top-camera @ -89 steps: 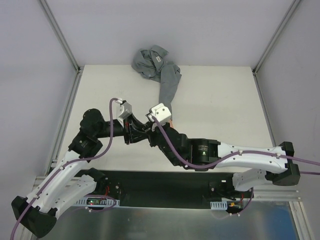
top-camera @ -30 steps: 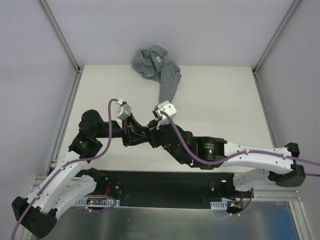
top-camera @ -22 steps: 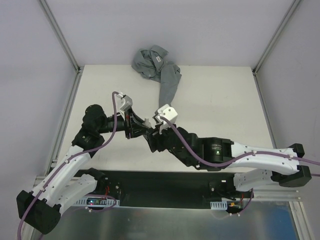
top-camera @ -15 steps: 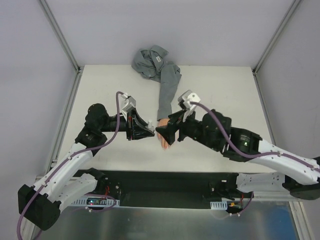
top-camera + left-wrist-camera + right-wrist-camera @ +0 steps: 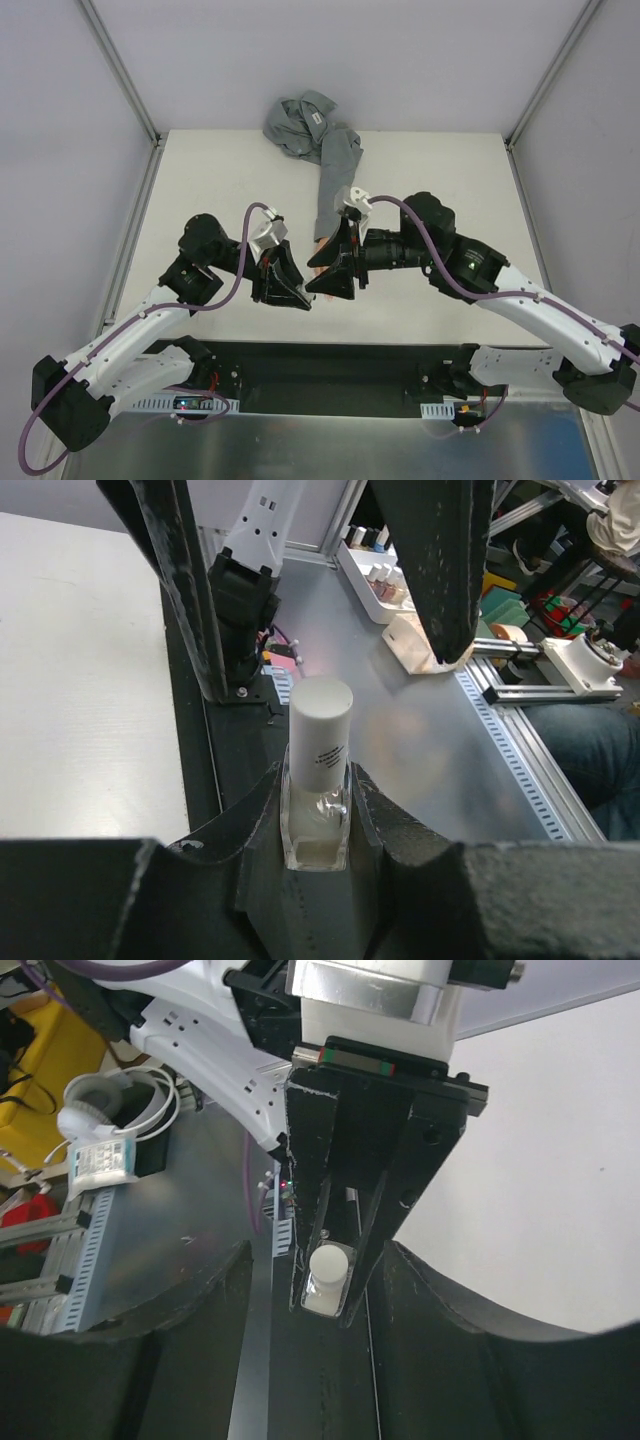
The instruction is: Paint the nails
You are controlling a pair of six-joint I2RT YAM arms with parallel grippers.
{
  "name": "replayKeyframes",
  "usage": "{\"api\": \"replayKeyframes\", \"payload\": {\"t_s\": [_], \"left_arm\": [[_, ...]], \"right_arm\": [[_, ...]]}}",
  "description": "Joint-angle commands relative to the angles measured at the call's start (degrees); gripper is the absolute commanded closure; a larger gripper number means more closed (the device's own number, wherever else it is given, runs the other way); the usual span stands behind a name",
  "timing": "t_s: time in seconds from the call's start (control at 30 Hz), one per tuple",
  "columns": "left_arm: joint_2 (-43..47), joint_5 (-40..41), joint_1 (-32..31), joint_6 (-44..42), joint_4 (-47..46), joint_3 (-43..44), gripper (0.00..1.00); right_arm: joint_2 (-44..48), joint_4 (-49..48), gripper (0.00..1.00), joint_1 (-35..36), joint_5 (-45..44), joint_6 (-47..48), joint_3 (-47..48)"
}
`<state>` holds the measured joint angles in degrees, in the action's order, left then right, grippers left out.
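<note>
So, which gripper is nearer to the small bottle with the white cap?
Left. The left gripper is shut on the bottle, which stands between its fingers. The right gripper is open and faces the bottle from the front, apart from it and not touching it.

Both arms bent inward, grippers meeting tip to tip at the middle of the near table edge.

The left arm (image 5: 150,320) rises from its base, folds at the elbow and reaches rightward; the left gripper (image 5: 298,300) is held level, pointing to the right, its jaws clamped on a small bottle (image 5: 320,750) standing upright between them. The right arm (image 5: 530,300) arches up to a high elbow and stretches leftward. The right gripper (image 5: 320,284) points at the left one, just apart, fingers about half open and holding nothing.
</note>
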<state>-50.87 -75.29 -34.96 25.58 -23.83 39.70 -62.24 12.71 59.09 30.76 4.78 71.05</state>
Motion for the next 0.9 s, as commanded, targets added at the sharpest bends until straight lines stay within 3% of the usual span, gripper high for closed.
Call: {"api": "replayKeyframes", "payload": {"t_s": [0.0,0.47,0.53,0.73,0.87], "left_arm": [[0.33,-4.17,-0.63,0.43,-4.73,1.87,1.00],[1.30,-2.76,-0.64,0.52,-5.26,1.61,1.00],[1.39,-2.41,-0.63,0.52,-5.26,1.61,1.00],[1.74,-1.71,-0.64,0.43,-5.34,1.52,1.00],[2.27,0.57,-0.37,0.17,-4.91,1.43,1.00]], "right_arm": [[-1.39,-5.94,0.43,-0.91,10.46,-0.20,0.76],[-3.24,-8.14,0.62,-0.91,11.08,-1.35,-0.82],[-3.07,-8.14,0.68,-0.99,10.11,-1.44,-1.26],[-2.27,-7.96,0.70,-0.73,7.65,-1.17,-2.66],[-1.75,-7.70,0.87,-0.12,5.89,-1.87,-2.93]]}}
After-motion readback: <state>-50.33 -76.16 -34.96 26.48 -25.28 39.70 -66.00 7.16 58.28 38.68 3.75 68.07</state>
